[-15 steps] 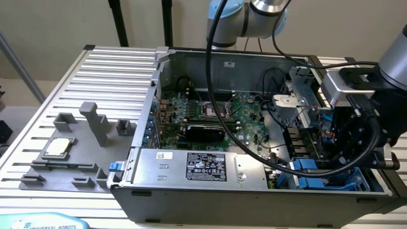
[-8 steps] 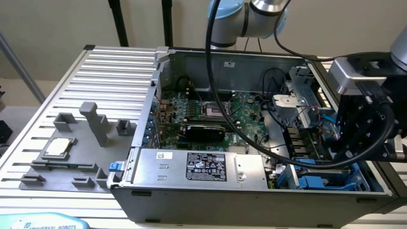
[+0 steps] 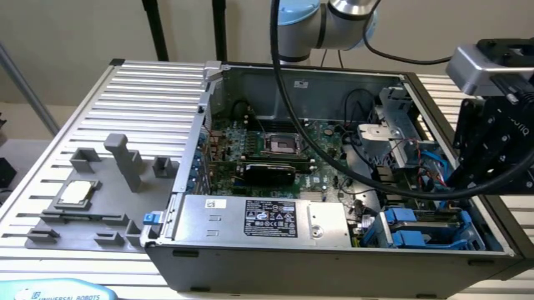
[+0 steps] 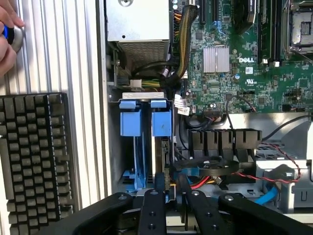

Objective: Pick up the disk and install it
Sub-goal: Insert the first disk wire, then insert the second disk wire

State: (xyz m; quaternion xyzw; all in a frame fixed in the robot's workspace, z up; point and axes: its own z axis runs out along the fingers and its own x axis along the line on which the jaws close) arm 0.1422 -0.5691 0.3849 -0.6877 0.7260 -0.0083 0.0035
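Gripper first: it sits right at the near end of the drive cage, in line with the disk. The disk stands on edge in its blue carrier, in the cage slot nearer the circuit board. The gripper is part open, not clamped on the disk's end, so treat it as empty.

By the look of it the disk is already well down in its slot, so the step in hand appears to be the seating. To do that well:
- Keep the disk square to the cage rails.
- Press straight along the slot, not across it. A tilt would probably jam the carrier against the second blue carrier, which sits just beside it.
- Mind the red and blue cables lying near the gripper on the circuit-board side. They look loose enough to snag.

Past the cage comes a bundle of wires, then the power supply, with the circuit board next to it.

Outside the computer case, a person's hand rests at the edge of the ribbed table, well apart from the work.
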